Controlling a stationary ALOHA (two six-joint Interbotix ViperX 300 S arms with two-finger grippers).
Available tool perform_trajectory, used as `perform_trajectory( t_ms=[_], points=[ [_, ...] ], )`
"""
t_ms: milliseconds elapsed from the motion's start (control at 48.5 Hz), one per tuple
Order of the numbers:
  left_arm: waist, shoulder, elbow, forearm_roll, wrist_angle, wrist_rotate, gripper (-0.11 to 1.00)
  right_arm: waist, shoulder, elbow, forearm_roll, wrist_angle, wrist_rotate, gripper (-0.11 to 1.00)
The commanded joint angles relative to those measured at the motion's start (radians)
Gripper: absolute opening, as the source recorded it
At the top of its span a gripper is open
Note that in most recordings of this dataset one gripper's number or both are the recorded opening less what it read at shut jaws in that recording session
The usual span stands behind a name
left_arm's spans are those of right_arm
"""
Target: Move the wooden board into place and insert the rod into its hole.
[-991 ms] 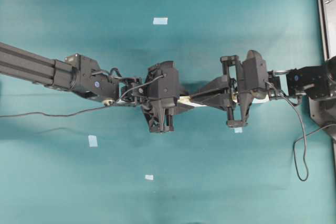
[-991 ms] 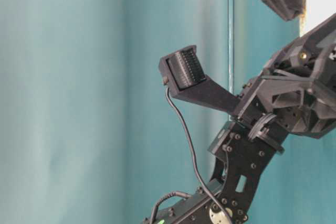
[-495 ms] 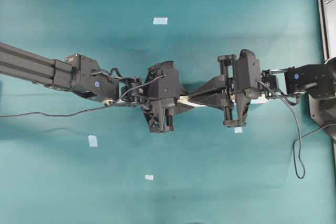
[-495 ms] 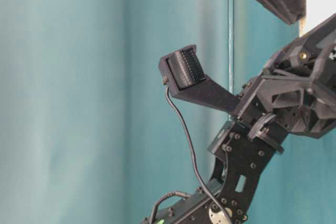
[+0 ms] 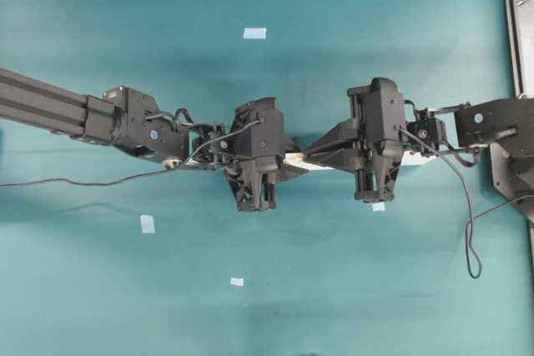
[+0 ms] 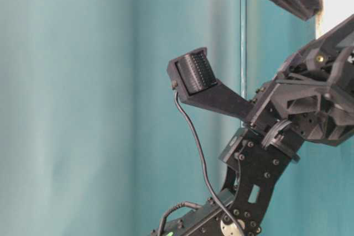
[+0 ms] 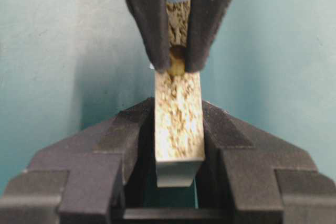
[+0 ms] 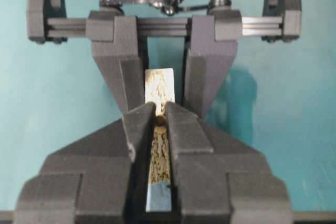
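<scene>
The wooden board is gripped on both flat sides by my left gripper, with its rough narrow edge facing the camera. In the overhead view only a short white piece of the board shows between the two grippers. My right gripper is shut on the small beige rod and holds it against the board's rough edge. The rod also shows in the left wrist view, pinched between the right gripper's pads. How deep it sits cannot be told. The grippers meet tip to tip.
Small pale-blue tape squares lie on the teal cloth at the back, at the left, at the front and under the right wrist. A dark frame runs along the right edge. A cable loops at the right.
My right wrist has swung left, closer over the board, while its fingertips have stayed at the same spot. The left arm and the board have not moved.
</scene>
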Motion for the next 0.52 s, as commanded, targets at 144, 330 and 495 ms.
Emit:
perform_trajectory(
  t_ms=[144,330,495],
  points=[
    [-0.037,-0.031,-0.002,0.003,0.044,-0.006,0.23,-0.003,-0.078,-0.012,-0.002,0.049,0.002,0.12],
    [-0.038,-0.031,-0.002,0.003,0.057,-0.006,0.23,-0.003,-0.127,-0.025,0.000,0.092,0.000,0.65],
    [-0.043,-0.031,-0.002,0.003,0.057,-0.006,0.23,-0.003,-0.190,-0.038,-0.002,0.138,-0.002,0.87]
  ],
)
